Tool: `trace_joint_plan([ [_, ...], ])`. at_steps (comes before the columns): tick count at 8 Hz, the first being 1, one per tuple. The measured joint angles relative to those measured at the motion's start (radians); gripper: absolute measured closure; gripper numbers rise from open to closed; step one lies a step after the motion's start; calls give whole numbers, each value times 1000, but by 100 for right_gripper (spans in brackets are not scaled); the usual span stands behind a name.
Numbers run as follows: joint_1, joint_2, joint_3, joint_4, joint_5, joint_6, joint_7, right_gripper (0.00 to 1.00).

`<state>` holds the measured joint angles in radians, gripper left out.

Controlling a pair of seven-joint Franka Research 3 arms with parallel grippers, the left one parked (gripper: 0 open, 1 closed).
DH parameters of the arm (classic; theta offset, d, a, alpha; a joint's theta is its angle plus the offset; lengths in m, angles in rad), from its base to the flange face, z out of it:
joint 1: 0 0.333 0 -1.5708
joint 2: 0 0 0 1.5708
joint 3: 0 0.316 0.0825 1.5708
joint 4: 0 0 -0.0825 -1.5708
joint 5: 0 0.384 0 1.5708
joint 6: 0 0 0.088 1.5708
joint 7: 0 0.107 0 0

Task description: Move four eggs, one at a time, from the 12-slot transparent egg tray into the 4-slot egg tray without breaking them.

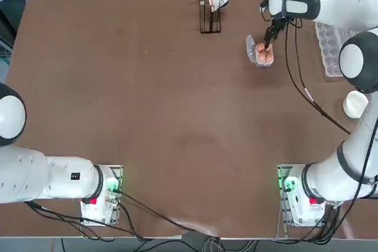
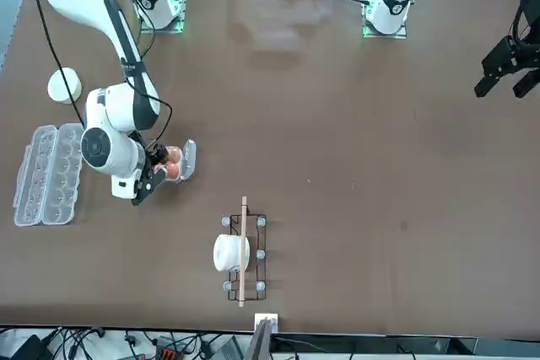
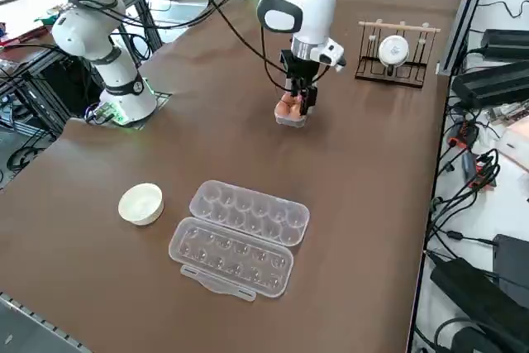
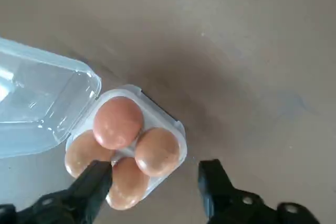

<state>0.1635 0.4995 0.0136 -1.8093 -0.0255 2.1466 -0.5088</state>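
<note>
Four orange-brown eggs (image 4: 118,121) fill the cups of the small 4-slot egg tray (image 4: 179,128), whose clear lid flap (image 4: 42,108) lies open beside it. In the top view the eggs (image 1: 264,55) sit at the far right of the table. My right gripper (image 4: 155,182) hovers just above them, open, its fingers (image 4: 94,182) wide apart and holding nothing. From the side, the right gripper (image 3: 302,98) stands right over the eggs (image 3: 288,107). The long 12-slot transparent egg tray (image 3: 240,237) lies open to the right, its cups holding no eggs.
A white bowl (image 1: 355,104) rests near the long tray (image 1: 331,51) at the right edge. A dark wire rack (image 1: 210,16) holding a white cup (image 2: 229,252) stands at the far edge of the table.
</note>
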Motion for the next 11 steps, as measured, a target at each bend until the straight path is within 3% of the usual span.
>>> trace_joint_plan([
  [2, -4, -28, -3, 3, 0, -8, 5, 0],
  [4, -19, -132, -6, 8, 0, -66, 70, 0],
  [8, -16, -376, 6, 59, 0, -332, 307, 0],
  [9, -22, -383, -2, 127, 1, -442, 307, 0],
  [11, -48, -373, -8, 208, 21, -511, 373, 0],
])
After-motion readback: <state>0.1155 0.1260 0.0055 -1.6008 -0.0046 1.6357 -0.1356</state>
